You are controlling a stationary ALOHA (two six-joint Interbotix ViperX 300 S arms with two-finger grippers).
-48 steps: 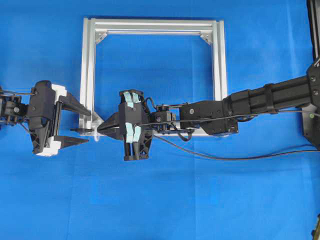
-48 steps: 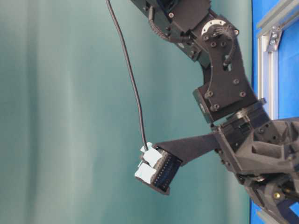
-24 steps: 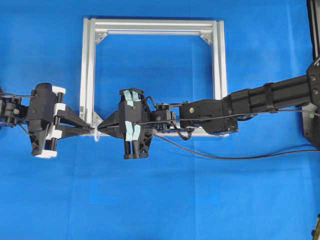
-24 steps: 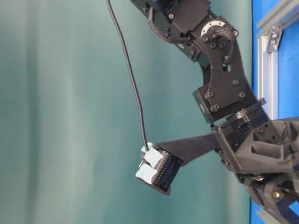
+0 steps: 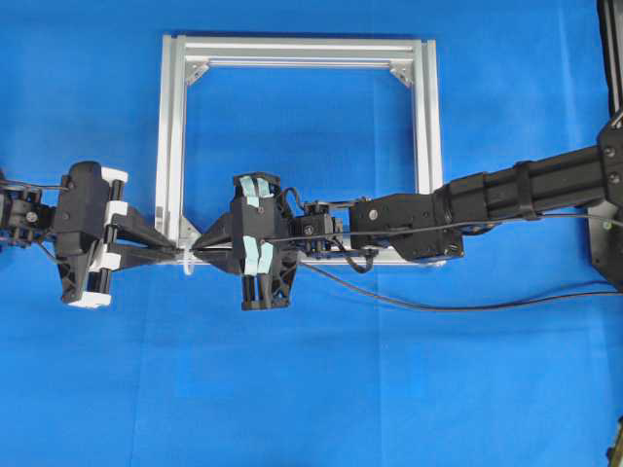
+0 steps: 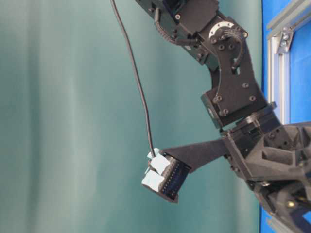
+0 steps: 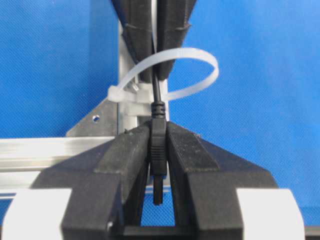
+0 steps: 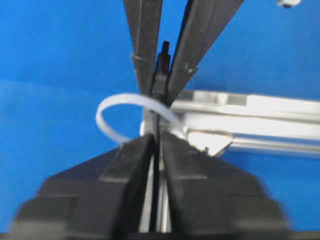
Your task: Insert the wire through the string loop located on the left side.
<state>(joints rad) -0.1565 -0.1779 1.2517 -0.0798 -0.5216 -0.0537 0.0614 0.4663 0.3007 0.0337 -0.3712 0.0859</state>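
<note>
The white string loop [image 7: 200, 55] is tied to the frame's near left corner [image 5: 186, 263]. The black wire [image 5: 438, 306] runs through it, and its plug [image 7: 158, 145] has come out on the left side. My left gripper [image 7: 158, 131] is shut on that plug, just left of the loop [image 5: 177, 249]. My right gripper [image 8: 157, 142] sits right of the loop [image 5: 200, 247], tip to tip with the left one. Its jaws stand slightly apart, with the thin wire [image 8: 156, 165] lying between them against one finger. Beyond the loop [image 8: 107, 112], the left fingers [image 8: 145, 35] pinch the plug [image 8: 161, 75].
The silver aluminium frame [image 5: 297, 49] lies flat on the blue cloth, and both grippers meet at its near left corner bracket [image 7: 95, 122]. The right arm [image 5: 526, 195] stretches across the frame's near rail. Slack wire trails right over the cloth.
A second ago my left gripper stood wide open; it has shut on the plug. Since half a second ago the right jaws have parted a little off the wire.
</note>
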